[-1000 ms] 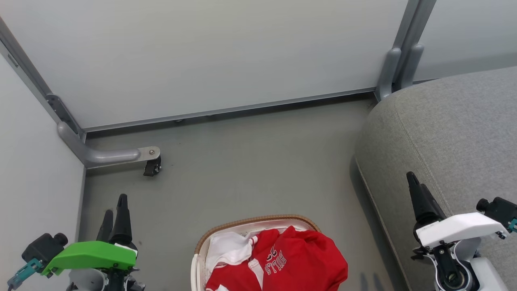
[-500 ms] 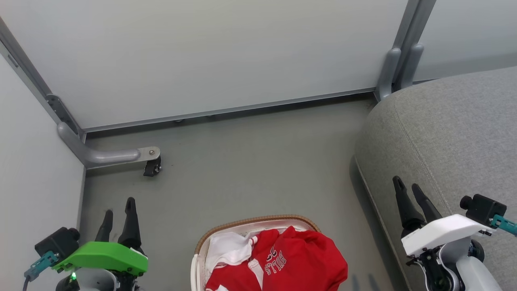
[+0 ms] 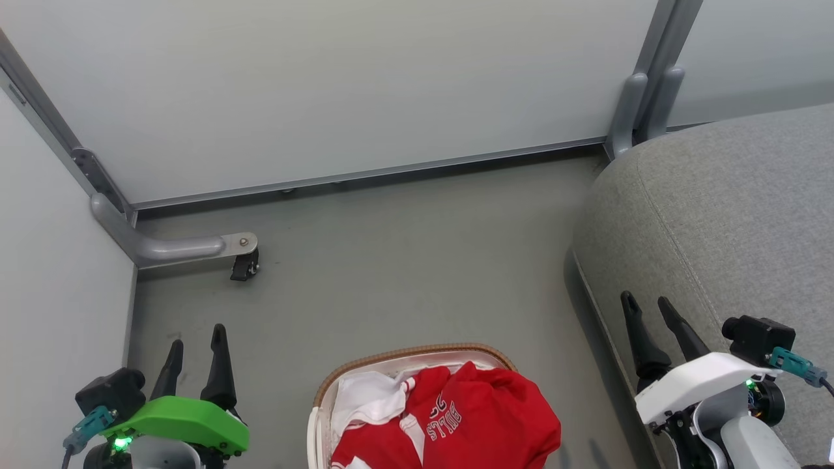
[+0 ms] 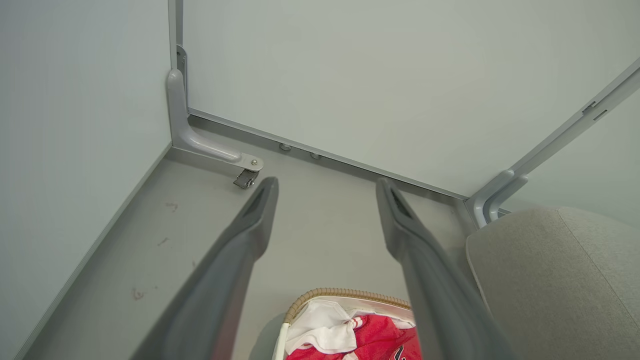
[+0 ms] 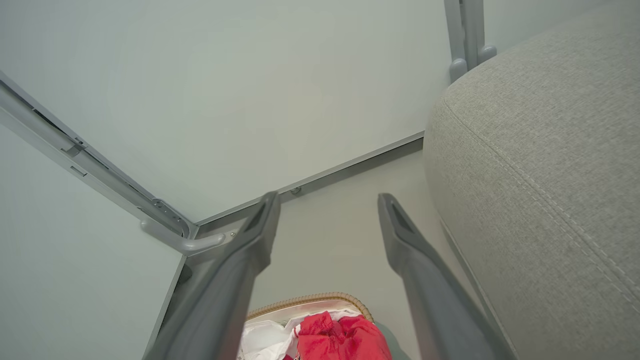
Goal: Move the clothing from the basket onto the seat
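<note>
Red clothing (image 3: 469, 420) with white lettering is heaped in the cream basket (image 3: 365, 370) with a brown woven rim at the bottom centre of the head view; a white liner (image 3: 365, 397) shows at its left. The grey seat (image 3: 730, 215) fills the right side. My left gripper (image 3: 197, 333) stands open at the lower left, over bare floor, apart from the basket. My right gripper (image 3: 646, 301) stands open at the lower right, over the seat's front edge. The clothing (image 4: 370, 340) and the seat (image 4: 550, 280) show in the left wrist view, and the clothing (image 5: 340, 337) and the seat (image 5: 540, 150) in the right wrist view.
Pale partition walls (image 3: 326, 85) close off the back and left. A grey bracket with a small caster (image 3: 244, 264) juts onto the floor at the back left. Grey floor (image 3: 404, 260) lies open between the basket, walls and seat.
Both grippers have stayed open. The left gripper has shifted slightly right and down in the view; the right gripper has shifted left and down.
</note>
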Robot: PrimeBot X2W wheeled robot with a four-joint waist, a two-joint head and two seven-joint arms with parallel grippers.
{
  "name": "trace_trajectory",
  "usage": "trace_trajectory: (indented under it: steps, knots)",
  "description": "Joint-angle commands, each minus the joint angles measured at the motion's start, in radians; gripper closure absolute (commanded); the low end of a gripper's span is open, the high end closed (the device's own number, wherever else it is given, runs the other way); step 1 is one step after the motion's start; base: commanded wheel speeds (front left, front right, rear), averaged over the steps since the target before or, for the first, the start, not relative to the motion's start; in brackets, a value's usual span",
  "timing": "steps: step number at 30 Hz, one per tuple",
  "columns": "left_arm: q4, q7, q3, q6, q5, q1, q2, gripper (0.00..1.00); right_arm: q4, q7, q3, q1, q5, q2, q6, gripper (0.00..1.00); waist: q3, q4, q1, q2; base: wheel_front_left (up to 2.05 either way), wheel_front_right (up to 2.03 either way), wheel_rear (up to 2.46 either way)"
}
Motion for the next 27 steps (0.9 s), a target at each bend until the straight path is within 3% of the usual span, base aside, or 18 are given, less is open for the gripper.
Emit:
trace_trajectory:
  steps: [1,27]
  knots:
    - [-0.012,-0.012,-0.002,0.003,0.034,-0.001,0.006,0.0,-0.011,-0.011,0.002,-0.025,-0.032,-0.008,0.0,0.0,0.001,0.0,0.0,0.0,0.0,0.0,0.0]
    - [-0.03,-0.074,-0.001,-0.014,0.277,0.036,-0.026,0.0,-0.026,-0.074,0.005,0.017,-0.29,0.008,0.0,0.0,-0.009,-0.001,0.0,0.0,0.0,0.0,0.0]
